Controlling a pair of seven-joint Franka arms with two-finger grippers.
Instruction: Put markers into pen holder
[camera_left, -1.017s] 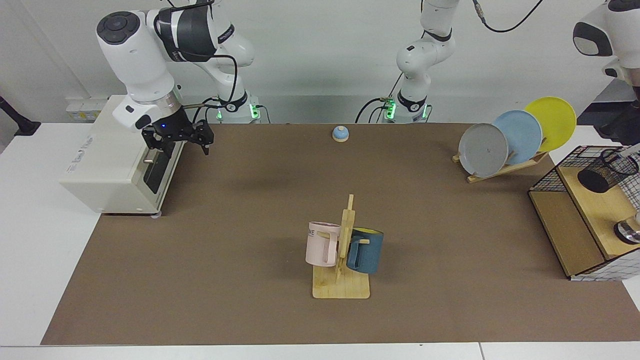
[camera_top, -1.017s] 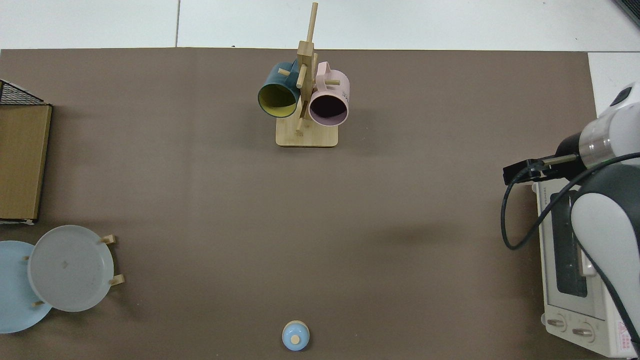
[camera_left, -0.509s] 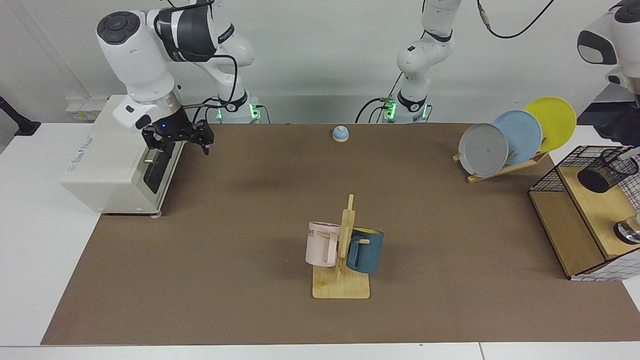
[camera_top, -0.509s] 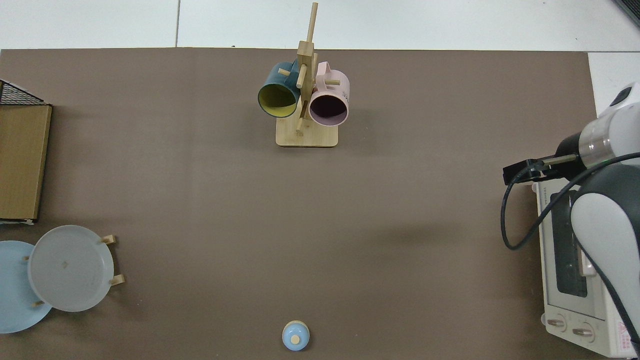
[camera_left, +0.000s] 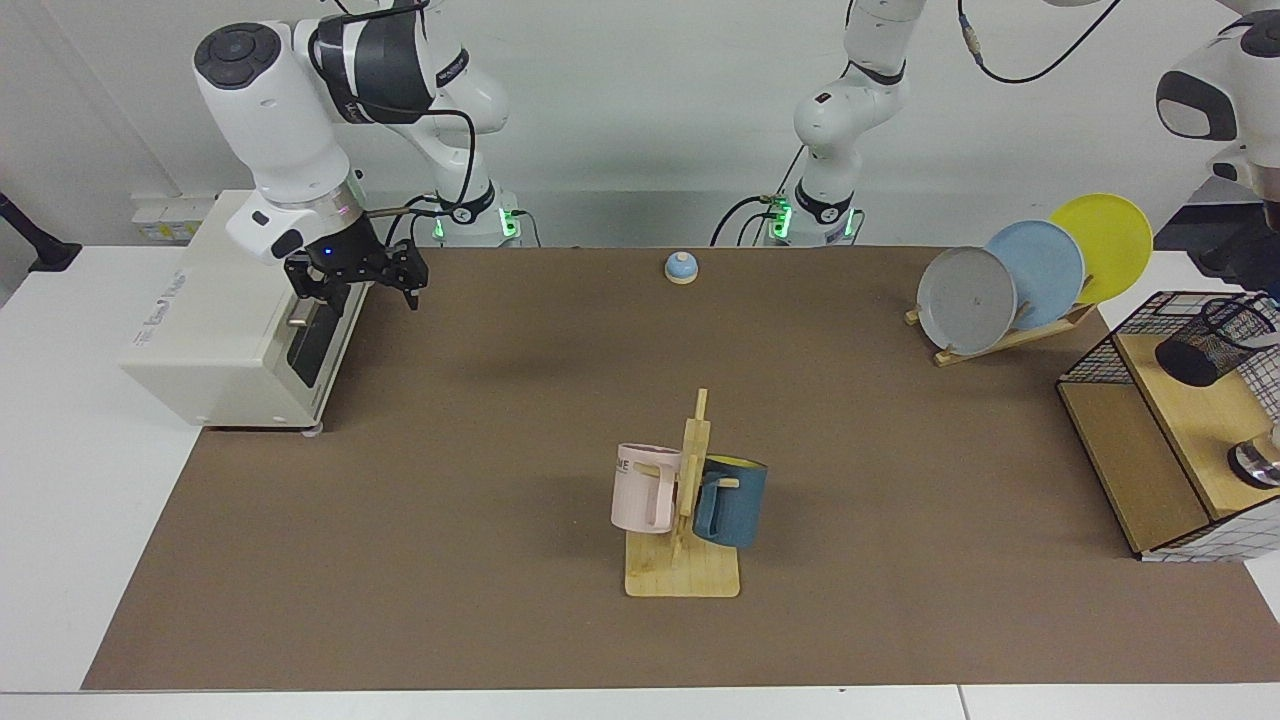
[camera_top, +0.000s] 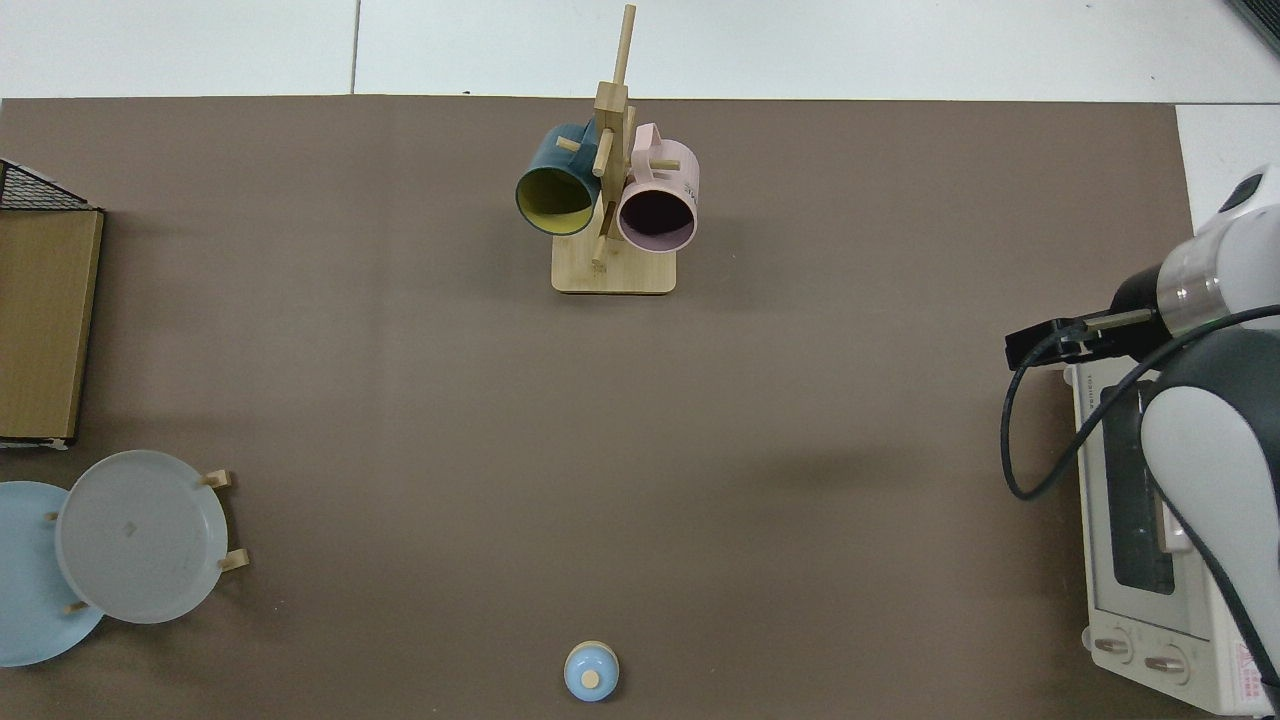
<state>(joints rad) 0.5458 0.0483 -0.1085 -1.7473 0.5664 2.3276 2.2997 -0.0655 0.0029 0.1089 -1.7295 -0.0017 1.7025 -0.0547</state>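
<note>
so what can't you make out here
- Marker: not discernible in either view; the facing view's right edge cuts off things by the pen holder.
- Left gripper: above the holder, cropped by that edge; outside top view.
- Right gripper, waiting by the toaster oven: mostly hidden by its arm in top view.

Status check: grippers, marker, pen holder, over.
Right gripper open, waiting by the toaster oven. Left gripper out of view. Pen holder on wire shelf; marker not visible. Nothing blocking.
</note>
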